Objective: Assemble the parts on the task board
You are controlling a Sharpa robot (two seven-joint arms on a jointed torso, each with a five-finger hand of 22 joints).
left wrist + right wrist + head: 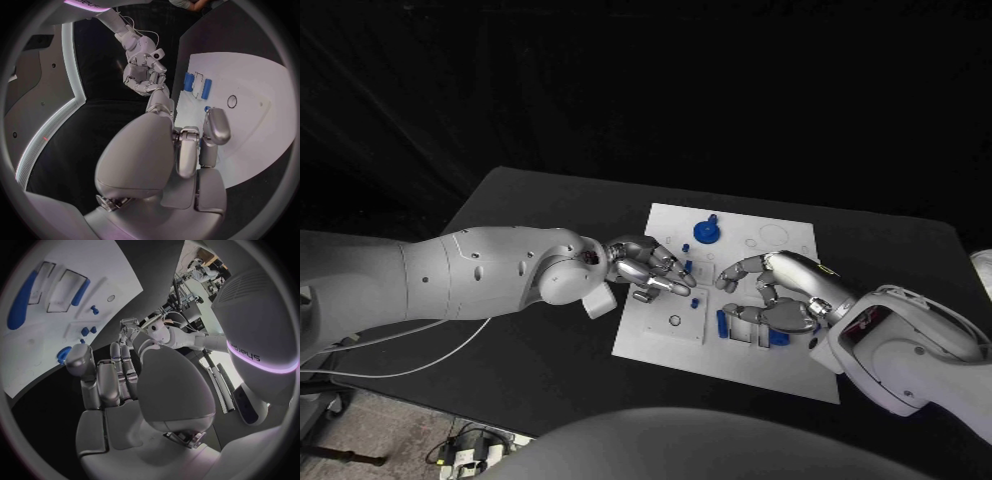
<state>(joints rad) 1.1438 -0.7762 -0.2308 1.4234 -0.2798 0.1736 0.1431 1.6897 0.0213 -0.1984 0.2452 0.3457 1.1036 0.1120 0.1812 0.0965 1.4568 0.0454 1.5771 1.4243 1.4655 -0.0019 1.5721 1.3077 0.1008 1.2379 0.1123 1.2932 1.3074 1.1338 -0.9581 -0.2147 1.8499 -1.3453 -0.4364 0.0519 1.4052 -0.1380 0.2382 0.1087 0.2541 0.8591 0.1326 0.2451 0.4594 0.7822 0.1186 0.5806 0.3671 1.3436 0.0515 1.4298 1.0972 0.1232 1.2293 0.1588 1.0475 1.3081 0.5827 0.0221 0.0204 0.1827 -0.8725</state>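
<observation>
The white task board (733, 355) lies mid-table. My left hand (651, 272) hovers over its left edge with fingers curled in and nothing seen inside them. One fingertip (215, 125) looks close to a small blue peg (207, 108) but is not touching it. My right hand (769, 292) arches over the board's middle with fingers apart, holding nothing. Beside it, two long blue parts (188, 81) (207, 88) flank a rectangular outline. A round blue part (708, 232) stands near the board's far edge. More small pegs (94, 310) stand on the board (119, 270).
A ring-shaped mark (232, 101) sits on the board (262, 125) near its left side. The black table (531, 200) runs around the board on all sides. White cables (401, 365) trail off the table's left front edge.
</observation>
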